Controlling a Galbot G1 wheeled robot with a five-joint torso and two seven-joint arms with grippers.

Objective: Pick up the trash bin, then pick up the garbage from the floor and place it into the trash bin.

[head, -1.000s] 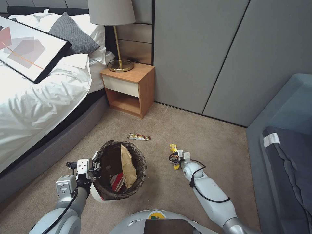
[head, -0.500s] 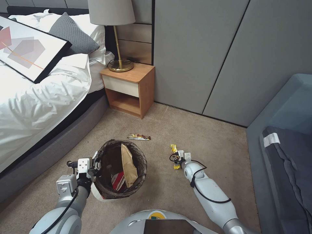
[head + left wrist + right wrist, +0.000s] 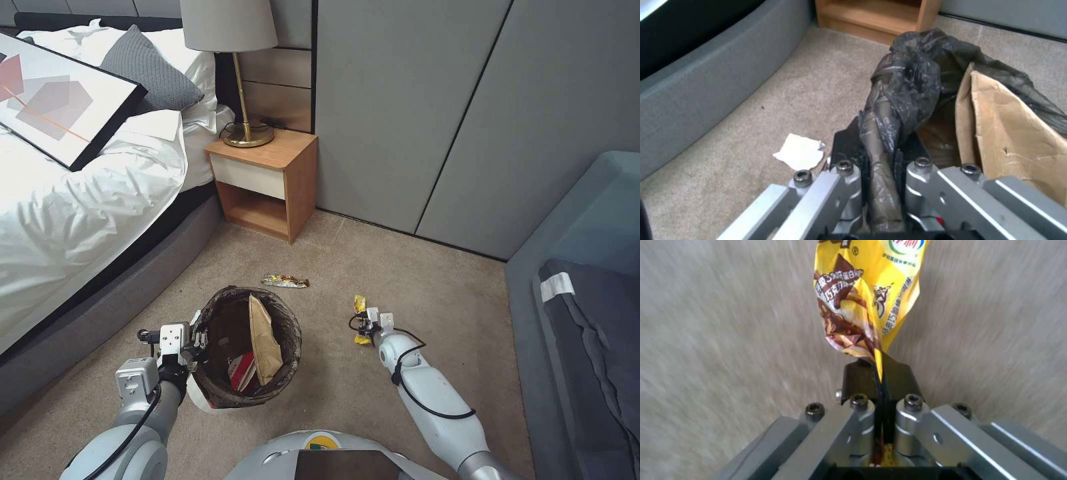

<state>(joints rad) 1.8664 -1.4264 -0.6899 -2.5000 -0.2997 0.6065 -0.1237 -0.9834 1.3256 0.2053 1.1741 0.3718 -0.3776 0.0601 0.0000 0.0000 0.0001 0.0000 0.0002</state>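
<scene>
- The trash bin (image 3: 250,347) is a small round white plastic bucket lined with a crinkled dark brown-black liner bag (image 3: 907,83) folded over its rim; it sits tilted at the lower left of the head view, above beige short-pile carpet (image 3: 333,253).
- Inside the bin a creased brown paper bag (image 3: 263,340) stands upright along the right side, and a red-and-white crushed cup (image 3: 241,372) lies lower down beside it.
- The left pincer (image 3: 197,341) is clamped on the bin's near-left rim; in the left wrist view its black fingers (image 3: 849,146) squeeze a twisted fold of the liner between them.
- The right pincer (image 3: 368,325) is closed on a glossy yellow snack wrapper (image 3: 867,296) with brown print; the wrist view shows the wrapper's middle pinched between the two dark pads, the rest of it sticking out on both sides of them over the carpet.
- In the head view this wrapper sits well to the right of the bin, apart from it.
- A second, gold-and-brown foil wrapper (image 3: 285,281) lies flat on the carpet just beyond the bin's far rim.
- A torn scrap of white paper (image 3: 800,155) lies on the carpet near the left pincer, beside the grey upholstered bed base (image 3: 706,80).
</scene>
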